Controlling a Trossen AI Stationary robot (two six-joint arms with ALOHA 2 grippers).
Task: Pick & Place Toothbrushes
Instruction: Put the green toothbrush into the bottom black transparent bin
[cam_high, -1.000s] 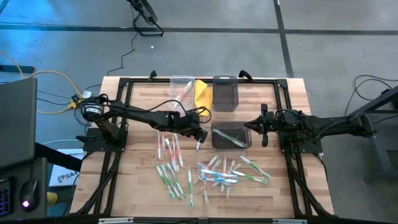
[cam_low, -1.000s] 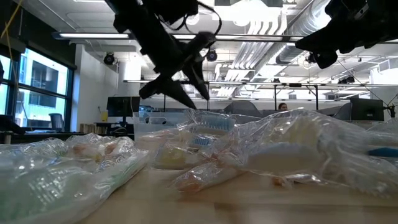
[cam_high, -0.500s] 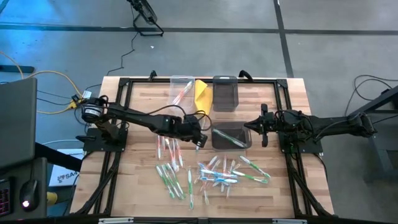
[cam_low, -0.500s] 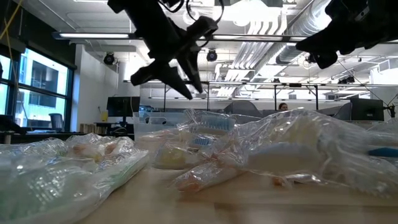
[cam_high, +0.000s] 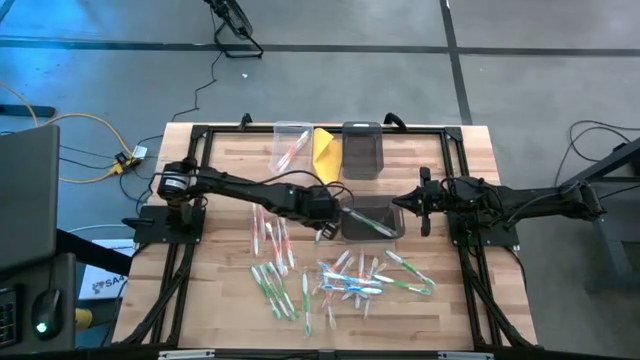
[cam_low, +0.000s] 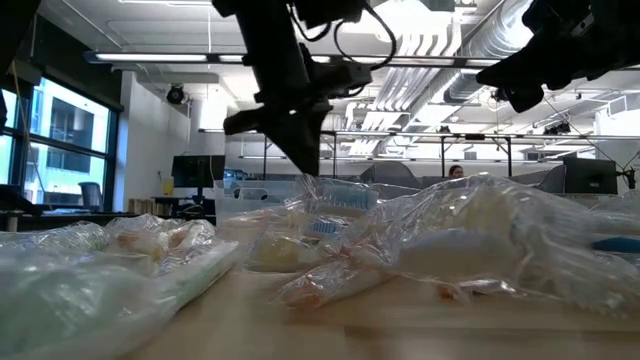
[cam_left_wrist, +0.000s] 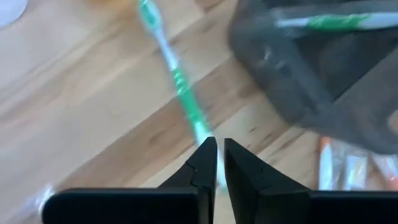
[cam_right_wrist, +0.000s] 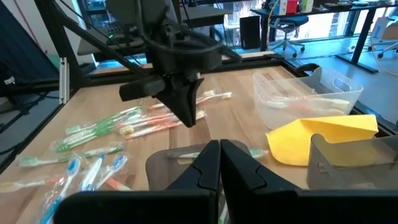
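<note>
Above a green toothbrush (cam_left_wrist: 176, 79), the left pincer (cam_high: 322, 215) hangs beside the near dark bin's (cam_high: 372, 221) left edge; a second ago it stood wide apart. The right pincer (cam_high: 421, 203), closed and empty, waits right of that bin. More toothbrushes (cam_high: 350, 280) lie scattered on the near bench (cam_high: 225, 165).

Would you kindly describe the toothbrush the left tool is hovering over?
On the wooden table, find the dark bin nearest the middle. At its left edge, the left tool hovers over a green-and-white toothbrush; it is not held.
</note>
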